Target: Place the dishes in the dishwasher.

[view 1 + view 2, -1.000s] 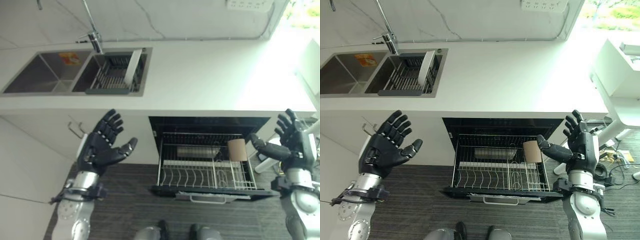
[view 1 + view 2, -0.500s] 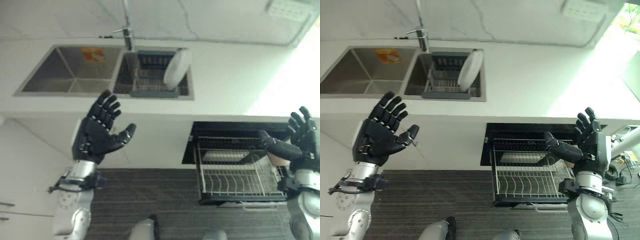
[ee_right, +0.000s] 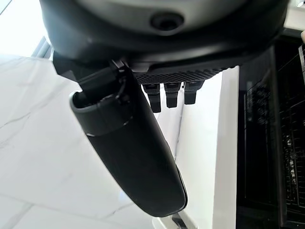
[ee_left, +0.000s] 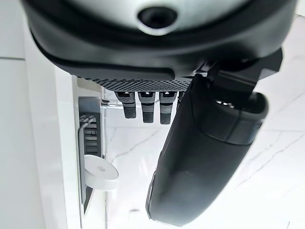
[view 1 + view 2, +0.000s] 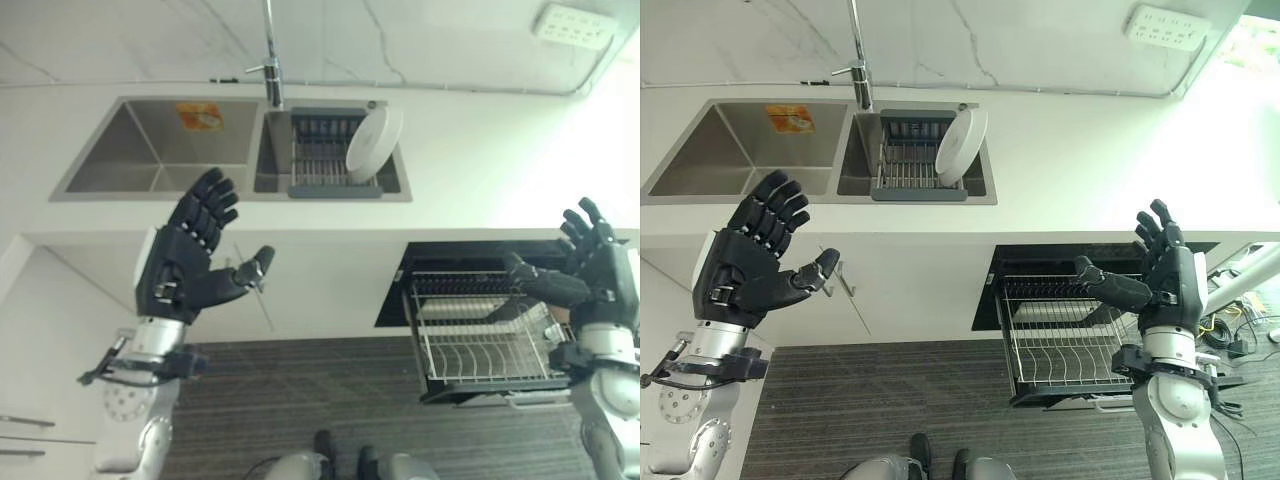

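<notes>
White worktop (image 5: 1070, 180) carries a sink rack (image 5: 912, 165) with one upright plate (image 5: 961, 146): stiff, slippery, breakable. Your left robot hand (image 5: 750, 265) and right robot hand (image 5: 1160, 275) hang spread, empty; pinch its upper rim.

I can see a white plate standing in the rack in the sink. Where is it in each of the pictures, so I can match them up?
Left eye view: the plate stands upper middle, at the right end of the rack in the sink.
Right eye view: the plate stands upper middle, again at the rack's right end.
Left wrist view: the plate shows past the left hand.
Right wrist view: not in it.
Shared landmark: the tap behind the rack.
</notes>
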Controlling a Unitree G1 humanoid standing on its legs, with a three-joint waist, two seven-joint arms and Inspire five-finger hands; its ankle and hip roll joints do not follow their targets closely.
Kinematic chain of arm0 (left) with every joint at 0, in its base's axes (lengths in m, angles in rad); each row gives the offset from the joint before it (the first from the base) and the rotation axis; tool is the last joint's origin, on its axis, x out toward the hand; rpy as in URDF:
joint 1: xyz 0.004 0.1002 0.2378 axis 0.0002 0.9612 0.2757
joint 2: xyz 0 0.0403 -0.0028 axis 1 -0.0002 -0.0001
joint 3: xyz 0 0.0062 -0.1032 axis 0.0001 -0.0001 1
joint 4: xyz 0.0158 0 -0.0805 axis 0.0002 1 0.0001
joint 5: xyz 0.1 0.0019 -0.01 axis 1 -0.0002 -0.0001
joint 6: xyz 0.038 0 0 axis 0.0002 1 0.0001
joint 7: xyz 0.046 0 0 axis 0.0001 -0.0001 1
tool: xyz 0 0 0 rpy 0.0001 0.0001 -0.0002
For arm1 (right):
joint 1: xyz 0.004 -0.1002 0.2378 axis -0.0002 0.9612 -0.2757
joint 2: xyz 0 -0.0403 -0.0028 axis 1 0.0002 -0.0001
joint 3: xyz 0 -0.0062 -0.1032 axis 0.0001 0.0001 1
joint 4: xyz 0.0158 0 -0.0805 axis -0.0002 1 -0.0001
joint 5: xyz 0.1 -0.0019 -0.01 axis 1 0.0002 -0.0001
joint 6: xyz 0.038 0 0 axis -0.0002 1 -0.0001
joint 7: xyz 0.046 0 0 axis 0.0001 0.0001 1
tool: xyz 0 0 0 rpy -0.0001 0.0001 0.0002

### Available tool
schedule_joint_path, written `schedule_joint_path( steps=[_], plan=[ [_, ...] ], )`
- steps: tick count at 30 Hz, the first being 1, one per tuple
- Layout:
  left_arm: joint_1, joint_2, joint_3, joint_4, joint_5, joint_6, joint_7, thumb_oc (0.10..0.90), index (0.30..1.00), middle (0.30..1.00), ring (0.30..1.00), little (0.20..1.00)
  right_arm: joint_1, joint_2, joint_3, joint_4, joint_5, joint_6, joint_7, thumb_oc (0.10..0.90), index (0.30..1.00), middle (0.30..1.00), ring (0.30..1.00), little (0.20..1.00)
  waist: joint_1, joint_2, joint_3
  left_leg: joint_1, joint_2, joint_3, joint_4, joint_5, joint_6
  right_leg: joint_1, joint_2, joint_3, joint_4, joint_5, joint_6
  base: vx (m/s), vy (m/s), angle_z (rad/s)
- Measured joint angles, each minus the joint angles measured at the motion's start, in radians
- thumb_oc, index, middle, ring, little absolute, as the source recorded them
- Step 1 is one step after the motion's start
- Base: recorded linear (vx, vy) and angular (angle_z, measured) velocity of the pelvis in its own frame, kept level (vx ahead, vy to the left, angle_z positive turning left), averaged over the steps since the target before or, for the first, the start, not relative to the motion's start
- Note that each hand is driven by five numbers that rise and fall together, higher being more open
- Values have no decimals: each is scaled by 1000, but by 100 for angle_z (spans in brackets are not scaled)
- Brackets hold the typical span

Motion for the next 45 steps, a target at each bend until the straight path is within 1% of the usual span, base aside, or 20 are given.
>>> schedule_joint_path(
  steps=[6, 8, 10, 11, 12, 13, 15, 18, 20, 22, 23, 25, 30, 31, 35, 36, 39, 41, 43, 45],
  plan=[
    [4, -50, -1, -4, -54, 2, -3, 800, 900, 900, 900, 900, -3, 0, 0, -1, -14, 0, -5, 800, 900, 900, 900, 900, -5, 53, -32, 4, 0, -12, -7, 2, -1, 7, 6, -4, 1, -2, -23, 58, -105, 4],
    [7, -52, -11, -4, -54, 3, -9, 800, 900, 900, 900, 900, -5, -2, 0, -1, -24, 0, -10, 800, 900, 900, 900, 900, -4, 53, -31, 25, 1, -14, -12, 7, -7, 33, 8, -8, -8, -6, -29, 58, -124, 12],
    [7, -52, -33, -8, -90, 3, -20, 800, 900, 900, 900, 900, -11, -10, 5, 0, -47, -1, -13, 800, 900, 900, 900, 900, 4, 43, -30, 49, -6, -10, -32, 28, -70, 51, 0, -12, -16, -12, -40, 38, -77, 13],
    [1, -54, -35, -10, -91, 3, -32, 800, 900, 900, 900, 900, -13, -10, 8, 0, -60, -1, -13, 800, 900, 900, 900, 900, 8, 9, -18, 39, -19, 14, -18, 80, -146, 54, -33, -14, -27, -9, -56, 53, 68, 14],
    [1, -57, -36, -12, -92, 3, -43, 800, 900, 900, 900, 900, -14, -13, 10, 0, -60, -1, -13, 800, 900, 900, 900, 900, 21, -23, -8, -9, -10, 40, 58, 100, -183, 61, -59, -19, -43, 6, -64, 69, 140, 15],
    [1, -60, -37, -13, -94, 3, -53, 800, 900, 900, 900, 900, -14, -13, 9, 0, -60, -1, -17, 800, 900, 900, 900, 900, 20, -26, -7, -46, 59, 65, 138, 66, -176, 71, -45, -32, -66, 16, -67, 116, 232, 15],
    [8, -63, -37, -20, -124, 0, -61, 800, 900, 900, 900, 900, -55, -7, 24, 20, -60, -2, -19, 800, 900, 900, 900, 900, 18, 3, -1, -89, 231, 54, 162, 15, -177, 68, 15, -20, -65, 13, -60, 176, 267, -6],
    [18, -81, -37, -16, -126, 0, -60, 800, 900, 900, 900, 900, -82, -6, 35, 41, -60, -4, 7, 800, 900, 900, 900, 900, 24, 30, 25, -132, 304, -110, 112, 21, -206, 64, 31, 32, -48, 5, -47, 186, 235, -51],
    [11, -84, -38, -14, -127, -1, -69, 800, 900, 900, 900, 900, -72, -21, 27, 41, -59, -3, 22, 800, 900, 900, 900, 900, -4, 80, 35, -157, 336, -83, 117, 30, -214, 66, 18, 65, -11, -14, -21, 260, 349, -63],
    [1, -79, -42, -20, -126, -18, -83, 800, 900, 900, 900, 900, -21, -37, -14, 34, -55, -4, 39, 800, 900, 900, 900, 900, -26, 100, 23, -126, 297, -21, 98, 46, -176, 73, -22, 86, 11, -43, 38, 264, 313, -25],
    [0, -75, -38, -20, -119, -24, -80, 800, 900, 900, 900, 900, 11, -37, -34, 29, -49, -3, 50, 800, 900, 900, 900, 900, -27, 80, 27, -107, 260, -2, 104, 77, -146, 87, -58, 104, 8, -55, 64, 230, 255, -17],
    [-1, -58, -19, -19, -118, -24, -79, 800, 900, 900, 900, 900, 75, -35, -74, -12, -18, -4, 78, 800, 900, 900, 900, 900, -34, 39, 22, -83, 178, 20, 99, 45, -106, 131, -131, 115, -30, -43, 106, 162, 173, 8],
    [-105, -53, 13, -23, -116, -45, -81, 800, 900, 900, 900, 900, -16, 45, -45, -48, -10, -42, 79, 800, 900, 900, 900, 900, 3, 8, 19, -89, 99, 8, 140, -15, -39, 157, -204, 85, -38, 34, 131, 137, 154, 31],
    [-114, -43, 14, -28, -107, -52, -80, 800, 900, 900, 900, 900, -34, 49, -40, -48, 3, -48, 90, 800, 900, 900, 900, 900, 17, 7, 18, -88, 92, 3, 142, -22, -32, 161, -209, 79, -45, 56, 153, 125, 161, 25],
    [-111, -10, 17, -46, -54, -57, -80, 800, 900, 900, 900, 900, -57, 70, -39, -47, 59, -56, 107, 800, 900, 900, 900, 900, 33, 1, 15, -73, 69, -15, 117, -20, -17, 178, -221, 58, -61, 116, 161, 137, 166, 16],
    [-109, -10, 15, -46, -39, -57, -81, 800, 900, 900, 900, 900, -54, 99, -36, -47, 61, -56, 112, 800, 900, 900, 900, 900, 47, 1, 15, -49, 66, -11, 95, -21, -11, 184, -222, 51, -64, 166, 168, 129, 164, -3],
    [-99, -10, 15, -47, -7, -58, -79, 800, 900, 900, 900, 900, -50, 128, -24, -45, 60, -62, 111, 800, 900, 900, 900, 900, 33, 4, 15, -33, 74, -22, 104, -41, 20, 162, -213, 66, -1, 239, 191, 110, 95, 1],
    [-82, -9, 12, -46, 45, -58, -74, 800, 900, 900, 900, 900, -52, 130, 17, -41, 60, -63, 119, 800, 900, 900, 900, 900, 23, 3, 16, -9, 90, -8, 81, -48, 16, 63, -207, 53, 145, 197, 187, 106, -85, -18],
    [-63, 2, 12, -46, 49, -56, -73, 800, 900, 900, 900, 900, -49, 100, 45, -41, 60, -63, 150, 800, 900, 900, 900, 900, 21, -4, 12, 17, 96, 12, 55, -45, 7, 42, -168, -2, 36, 152, 178, 89, -245, -40],
    [-69, 1, 23, -16, 47, -58, -47, 800, 900, 900, 900, 900, -45, 49, 35, -38, 101, -71, 167, 800, 900, 900, 900, 900, 2, -45, 17, 0, 53, 27, 65, -49, -7, -122, -157, -6, 36, 97, 150, 182, -312, -6]
  ],
)
